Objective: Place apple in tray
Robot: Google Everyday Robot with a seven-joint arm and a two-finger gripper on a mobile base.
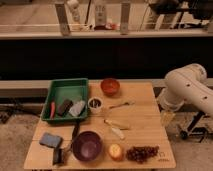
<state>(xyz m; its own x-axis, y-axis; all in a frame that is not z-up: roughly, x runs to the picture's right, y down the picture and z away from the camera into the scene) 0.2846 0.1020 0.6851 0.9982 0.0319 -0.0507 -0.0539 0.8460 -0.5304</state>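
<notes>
Apple (115, 151) sits between purple bowl (86, 145) and grapes (142, 153); end effector (167, 117), at worktop's (145, 107) right edge, state untellable, could knock either.

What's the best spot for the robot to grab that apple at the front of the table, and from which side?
Probably from straight above, gripping the apple across its round middle, front to back: the purple bowl and grapes crowd it on either side. The end effector hangs by the right edge of the table.
</notes>
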